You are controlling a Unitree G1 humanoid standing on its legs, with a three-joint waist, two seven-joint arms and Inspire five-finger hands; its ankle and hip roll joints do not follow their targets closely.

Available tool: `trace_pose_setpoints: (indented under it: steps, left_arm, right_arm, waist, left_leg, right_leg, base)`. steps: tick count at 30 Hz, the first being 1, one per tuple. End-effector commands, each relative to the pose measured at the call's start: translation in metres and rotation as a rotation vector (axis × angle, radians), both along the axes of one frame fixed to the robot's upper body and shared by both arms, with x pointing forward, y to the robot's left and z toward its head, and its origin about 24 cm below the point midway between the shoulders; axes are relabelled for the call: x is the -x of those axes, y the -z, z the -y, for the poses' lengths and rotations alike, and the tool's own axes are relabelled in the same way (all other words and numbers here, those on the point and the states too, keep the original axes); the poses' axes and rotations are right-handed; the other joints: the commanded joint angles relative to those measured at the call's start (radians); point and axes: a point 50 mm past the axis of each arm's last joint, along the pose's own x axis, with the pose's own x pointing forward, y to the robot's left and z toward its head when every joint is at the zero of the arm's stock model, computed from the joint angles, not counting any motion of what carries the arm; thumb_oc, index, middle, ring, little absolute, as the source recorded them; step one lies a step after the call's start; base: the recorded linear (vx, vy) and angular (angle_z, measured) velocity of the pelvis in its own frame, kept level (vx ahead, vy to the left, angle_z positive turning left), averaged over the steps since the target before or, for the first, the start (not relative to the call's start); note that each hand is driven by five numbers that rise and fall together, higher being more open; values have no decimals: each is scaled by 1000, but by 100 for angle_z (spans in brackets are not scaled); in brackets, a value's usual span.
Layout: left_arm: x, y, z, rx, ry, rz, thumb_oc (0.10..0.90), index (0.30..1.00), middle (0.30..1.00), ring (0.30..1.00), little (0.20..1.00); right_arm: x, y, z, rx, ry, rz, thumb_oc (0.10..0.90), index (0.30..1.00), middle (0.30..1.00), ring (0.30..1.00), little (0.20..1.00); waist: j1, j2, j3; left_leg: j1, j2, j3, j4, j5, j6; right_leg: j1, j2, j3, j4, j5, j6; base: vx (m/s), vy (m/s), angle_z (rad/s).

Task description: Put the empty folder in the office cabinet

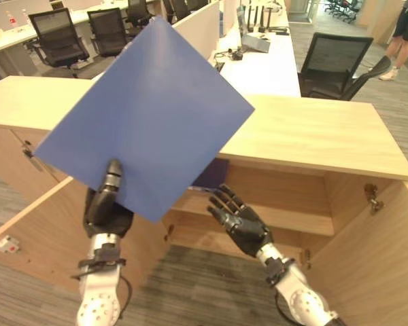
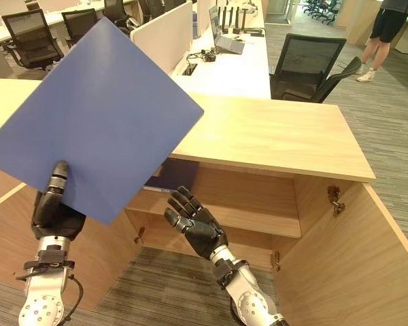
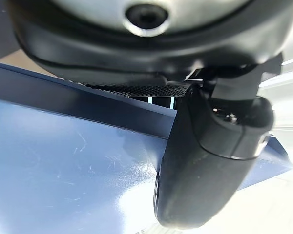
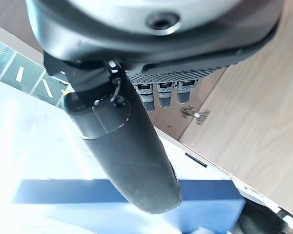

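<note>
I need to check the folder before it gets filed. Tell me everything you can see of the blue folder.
The blue folder is a flat, plain, matte blue rectangle that looks like stiff plastic or card, closed, with faint scratches on its surface. It is held up in the air, tilted with one corner down, in front of the open wooden cabinet. The left hand pinches its lower left edge, thumb on the near face. The right hand is open below it, not touching.
</note>
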Motion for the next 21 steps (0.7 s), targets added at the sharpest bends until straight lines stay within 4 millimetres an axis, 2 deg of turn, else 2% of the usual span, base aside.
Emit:
trace_pose_setpoints:
  steps: [1,7,8,10,15,21]
  left_arm:
    - [-21,-52,18,-170,159,269,400,300,300,300,300]
    - [-24,-49,39,-173,242,270,400,300,300,300,300]
    - [-24,-46,51,-185,297,261,400,300,300,300,300]
    - [-24,-40,57,-193,323,242,400,300,300,300,300]
    - [-23,-27,58,-232,338,195,400,300,300,300,300]
    - [-19,-13,56,-218,323,135,400,300,300,300,300]
  right_arm:
    - [-19,-64,-23,-226,-36,249,800,900,900,900,900]
    - [-20,-74,-34,-245,-70,275,800,900,900,900,900]
    - [-22,-78,-38,-252,-75,289,800,900,900,900,900]
    - [-23,-80,-38,-262,-66,295,800,900,900,900,900]
    - [-29,-92,-33,-287,-28,345,800,900,900,900,900]
    - [-44,-119,-16,-344,97,442,800,900,900,900,900]
  waist:
    - [-18,-22,-22]
    - [-22,-23,-19]
    - [-25,-23,-17]
    - [-28,-22,-17]
    - [-33,-21,-17]
    - [-31,-20,-21]
  left_leg:
    - [31,69,1,0,-54,-88]
    - [28,69,3,0,-55,-87]
    - [30,68,4,0,-57,-85]
    - [32,68,5,0,-58,-84]
    - [35,68,7,0,-61,-82]
    - [36,68,14,0,-64,-79]
  right_leg:
    - [63,-95,-48,9,-35,92]
    - [60,-97,-44,9,-34,91]
    - [61,-97,-44,11,-34,91]
    - [61,-97,-42,11,-36,90]
    - [62,-97,-39,11,-37,90]
    - [58,-96,-30,11,-36,90]
  base:
    - [0,0,0]
    - [0,0,0]
    - [0,0,0]
    - [0,0,0]
    - [0,0,0]
    - [0,0,0]
